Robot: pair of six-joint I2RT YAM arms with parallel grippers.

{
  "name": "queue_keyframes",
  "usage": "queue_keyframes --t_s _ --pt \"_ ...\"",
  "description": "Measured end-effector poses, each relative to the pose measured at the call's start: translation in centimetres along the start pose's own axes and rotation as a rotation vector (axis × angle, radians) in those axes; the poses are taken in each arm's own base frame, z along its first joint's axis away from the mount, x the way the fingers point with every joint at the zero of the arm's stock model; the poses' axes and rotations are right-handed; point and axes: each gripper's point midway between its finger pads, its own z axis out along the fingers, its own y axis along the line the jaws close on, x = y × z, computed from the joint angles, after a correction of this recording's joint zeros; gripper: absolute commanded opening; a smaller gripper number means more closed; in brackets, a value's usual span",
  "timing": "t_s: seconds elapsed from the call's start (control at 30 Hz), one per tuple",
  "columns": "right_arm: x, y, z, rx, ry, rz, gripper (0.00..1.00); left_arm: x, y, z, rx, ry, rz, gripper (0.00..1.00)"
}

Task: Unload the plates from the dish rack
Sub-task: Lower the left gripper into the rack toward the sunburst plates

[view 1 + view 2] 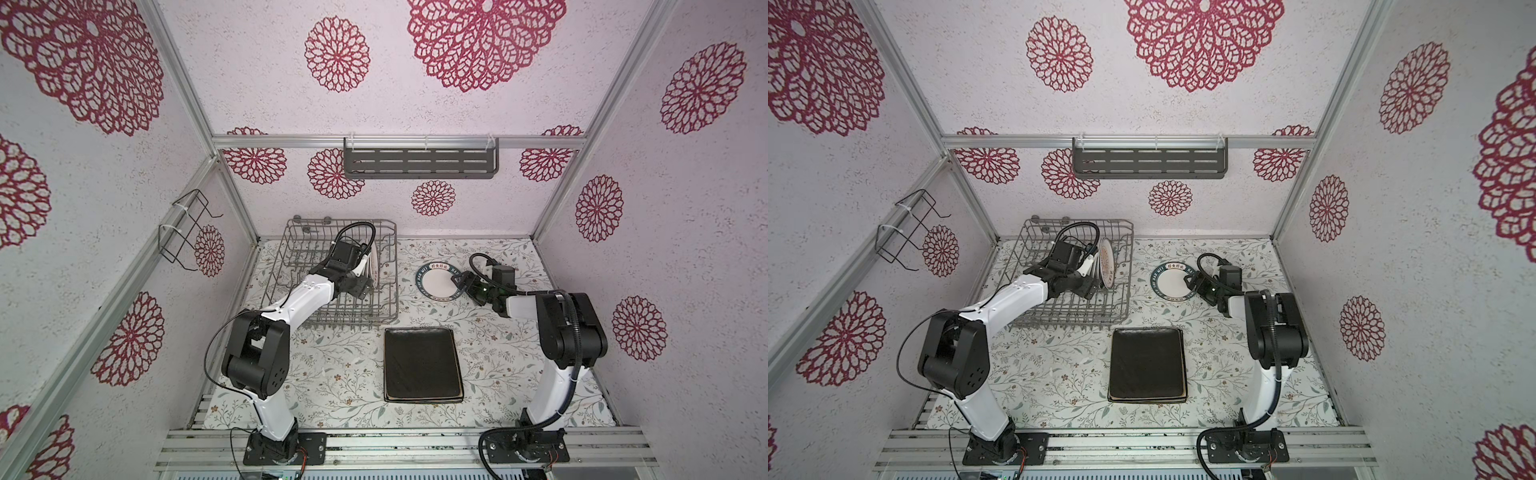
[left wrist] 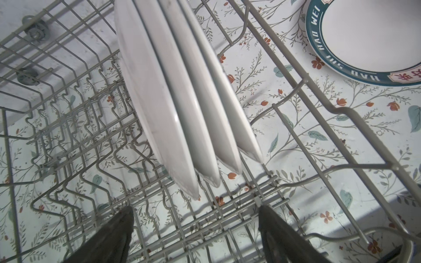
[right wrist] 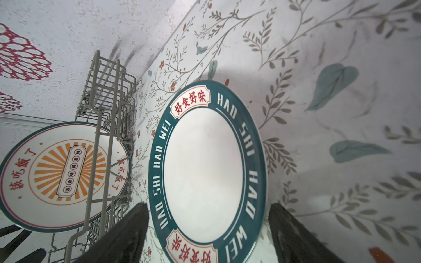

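Soft, even light fills both top views, and their edges bow outward. At my left wrist the upright plates (image 2: 182,109) glint faintly, the dish rack (image 2: 301,78) throws pale shadows on the tablecloth (image 2: 319,136), and my fingers (image 2: 109,239) blur dark.

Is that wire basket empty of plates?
No, four white plates stand on edge inside the dish rack.

dish rack (image 1: 299,245): matt wire | plates (image 2: 164,109): glossy, smooth | walls (image 1: 478,208): rough
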Motion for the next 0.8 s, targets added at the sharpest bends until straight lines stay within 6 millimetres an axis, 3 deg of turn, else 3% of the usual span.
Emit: queue_keyframes --t_s 0.33,0.8 --pt "-0.3 0.3 0.0 -0.003 -0.003 -0.009 0.86 -1.5 0.6 0.3 -0.025 -0.035 -0.007 0.89" --pt "0.1 -0.1 0.2 0.001 0.015 -0.003 0.86 -0.5 3.1 1.0 -0.102 -0.003 -0.054 0.89"
